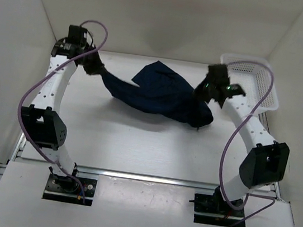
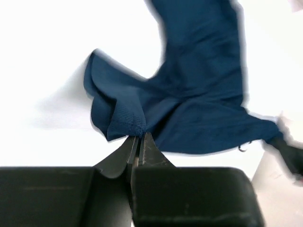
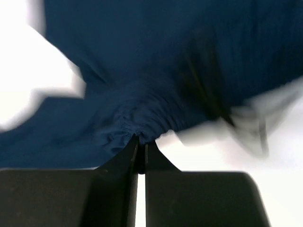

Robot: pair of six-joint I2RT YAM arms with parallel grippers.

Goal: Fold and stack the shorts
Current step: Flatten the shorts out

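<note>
The dark navy shorts (image 1: pixel 157 94) hang stretched between my two grippers above the white table, sagging in the middle. My left gripper (image 1: pixel 97 67) is shut on the cloth's left end; in the left wrist view its tips (image 2: pixel 138 137) pinch a bunched hem of the shorts (image 2: pixel 199 94). My right gripper (image 1: pixel 204 92) is shut on the right end; in the right wrist view its tips (image 3: pixel 140 142) pinch the gathered elastic waistband of the shorts (image 3: pixel 156 71). A drawstring end dangles below the cloth at the right (image 1: pixel 198 129).
A white mesh basket (image 1: pixel 258 77) stands at the back right, close behind my right wrist. White walls enclose the table (image 1: pixel 124 143) on the left, back and right.
</note>
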